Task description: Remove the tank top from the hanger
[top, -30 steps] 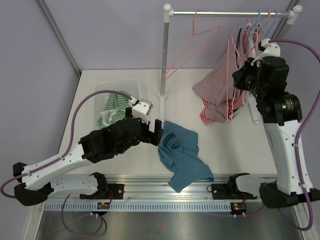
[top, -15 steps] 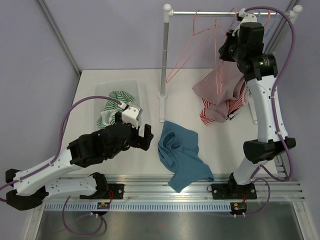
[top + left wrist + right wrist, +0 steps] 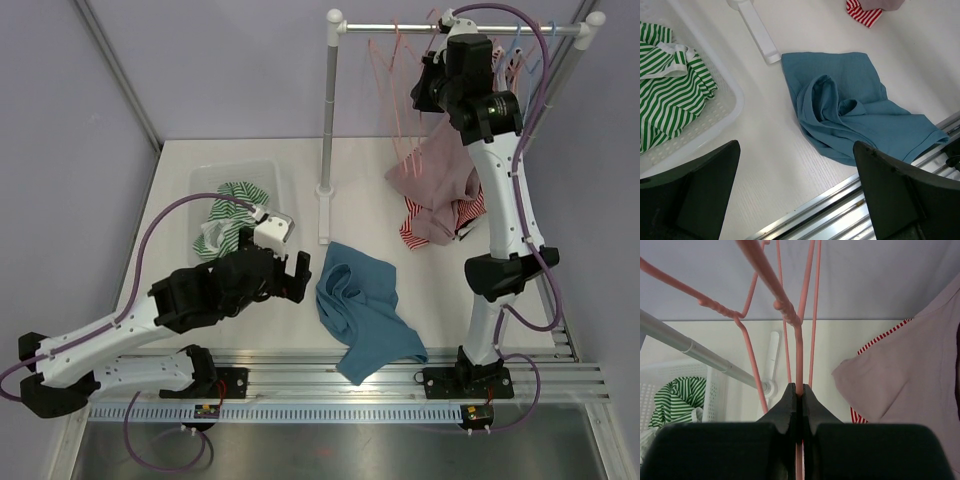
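Still high, right hand (image 3: 799,390) on hanger (image 3: 798,347).

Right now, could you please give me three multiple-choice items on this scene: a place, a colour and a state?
1. Where does the blue tank top lie? A on the floor; B on the table; C on a shelf.
2. What colour is the hanger in the right gripper? A green; B black; C pink.
3. How is the left gripper? A open, empty; B shut on cloth; C shut on a pole.
Key: B, it lies crumpled on the white tabletop; C, the pinched wire is pink; A, its fingers stand apart with nothing between.
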You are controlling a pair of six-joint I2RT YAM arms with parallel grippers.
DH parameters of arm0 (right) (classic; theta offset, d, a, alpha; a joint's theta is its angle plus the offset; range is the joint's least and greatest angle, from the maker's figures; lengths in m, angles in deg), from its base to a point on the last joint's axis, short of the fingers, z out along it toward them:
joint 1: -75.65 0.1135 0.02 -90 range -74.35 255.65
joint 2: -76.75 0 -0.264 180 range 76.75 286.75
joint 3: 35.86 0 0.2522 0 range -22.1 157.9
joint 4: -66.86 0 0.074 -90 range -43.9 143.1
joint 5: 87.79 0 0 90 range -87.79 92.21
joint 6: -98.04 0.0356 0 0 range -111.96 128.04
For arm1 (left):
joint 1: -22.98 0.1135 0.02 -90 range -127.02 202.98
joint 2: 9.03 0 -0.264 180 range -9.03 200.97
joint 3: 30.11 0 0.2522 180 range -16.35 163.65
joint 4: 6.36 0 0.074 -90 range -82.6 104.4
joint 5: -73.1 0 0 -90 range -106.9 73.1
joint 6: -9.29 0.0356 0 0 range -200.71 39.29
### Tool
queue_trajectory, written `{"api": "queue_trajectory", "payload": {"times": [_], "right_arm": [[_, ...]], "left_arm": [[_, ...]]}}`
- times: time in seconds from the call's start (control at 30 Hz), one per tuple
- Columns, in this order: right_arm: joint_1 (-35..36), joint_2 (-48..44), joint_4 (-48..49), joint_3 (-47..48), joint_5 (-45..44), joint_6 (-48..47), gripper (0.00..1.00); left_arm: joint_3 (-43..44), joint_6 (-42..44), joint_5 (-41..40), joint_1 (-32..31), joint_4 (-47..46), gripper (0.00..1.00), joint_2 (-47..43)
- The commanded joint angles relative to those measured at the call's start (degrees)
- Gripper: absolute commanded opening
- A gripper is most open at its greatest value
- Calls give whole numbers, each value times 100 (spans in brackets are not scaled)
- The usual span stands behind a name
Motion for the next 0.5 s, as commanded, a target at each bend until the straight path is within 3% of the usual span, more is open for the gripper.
{"api": "queue_trajectory", "payload": {"times": [0.0,0.2,0.4,0.47], "right_arm": [[76,122,102,245,-2,-97,0],[84,438,-56,501,156,-123,0],[93,70,172,-79,262,-115,0],[85,-79,164,-115,210,-141,14]], "left_arm": [[-85,-16,-34,-5,-378,99,103],[-146,-60,89,4,-492,99,218],[-243,-113,369,-5,-826,99,481],[-295,-148,581,-14,-1097,99,708]]}}
